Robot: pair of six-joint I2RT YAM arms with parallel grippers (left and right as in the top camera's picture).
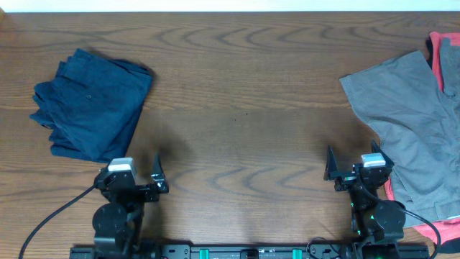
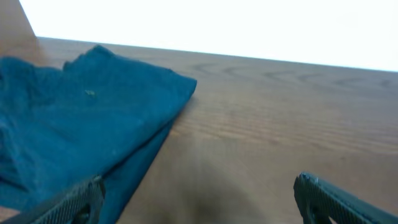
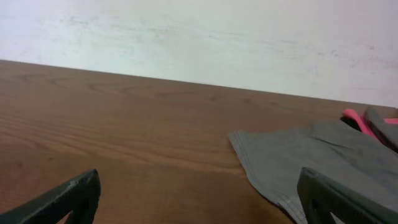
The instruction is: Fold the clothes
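The clothes lie in two places. A folded dark navy garment (image 1: 93, 101) rests at the far left of the table, and in the left wrist view the navy garment (image 2: 81, 124) fills the left side. A grey garment (image 1: 413, 129) is spread at the right edge over a red one (image 1: 449, 65); the right wrist view shows the grey garment (image 3: 311, 155) with the red one (image 3: 354, 117) peeking out behind. My left gripper (image 1: 133, 171) (image 2: 199, 194) stands open just below the navy garment's near corner, holding nothing. My right gripper (image 1: 353, 162) (image 3: 199, 190) is open beside the grey garment's left hem, empty.
The wooden table (image 1: 244, 108) stretches between the two piles. A white wall (image 3: 199, 37) rises behind its far edge. Black cables (image 1: 50, 216) trail from the arm bases along the front edge.
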